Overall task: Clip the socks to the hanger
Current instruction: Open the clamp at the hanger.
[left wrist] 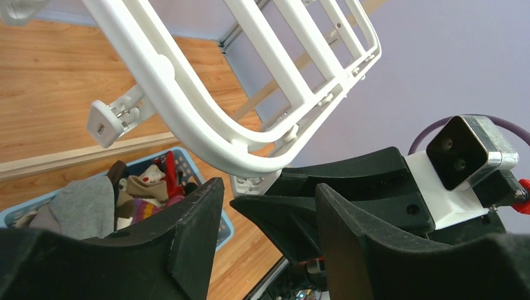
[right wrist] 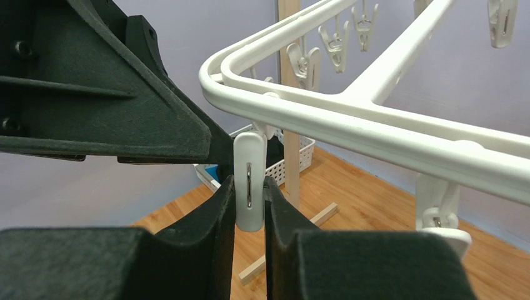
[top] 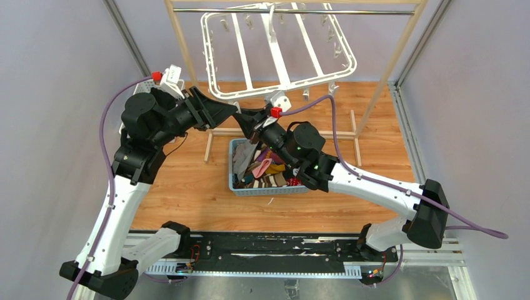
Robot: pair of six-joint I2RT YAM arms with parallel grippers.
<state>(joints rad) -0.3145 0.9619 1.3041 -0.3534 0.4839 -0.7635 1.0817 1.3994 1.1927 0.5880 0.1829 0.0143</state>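
Observation:
The white hanger [top: 281, 59] hangs tilted from the rack's rail. My right gripper [top: 247, 119] reaches up to its near left corner and is shut on a white clip [right wrist: 249, 181] dangling from the frame [right wrist: 375, 125]; the right wrist view shows the right gripper [right wrist: 249, 187] with both pads pressing the clip's sides. My left gripper [top: 232, 111] is open and empty, just left of the right gripper and under the same corner [left wrist: 187, 119]. In the left wrist view the right fingers sit between the left gripper's [left wrist: 267, 194] jaws. The socks [top: 265, 169] lie heaped in a blue basket [top: 269, 190], also seen in the left wrist view [left wrist: 140, 190].
A wooden rack [top: 181, 44] with a metal rail carries the hanger; its feet stand on the wood floor behind the basket. Several empty clips [right wrist: 340, 40] dangle along the frame. A white perforated basket [right wrist: 300, 153] sits behind the post. Grey walls close both sides.

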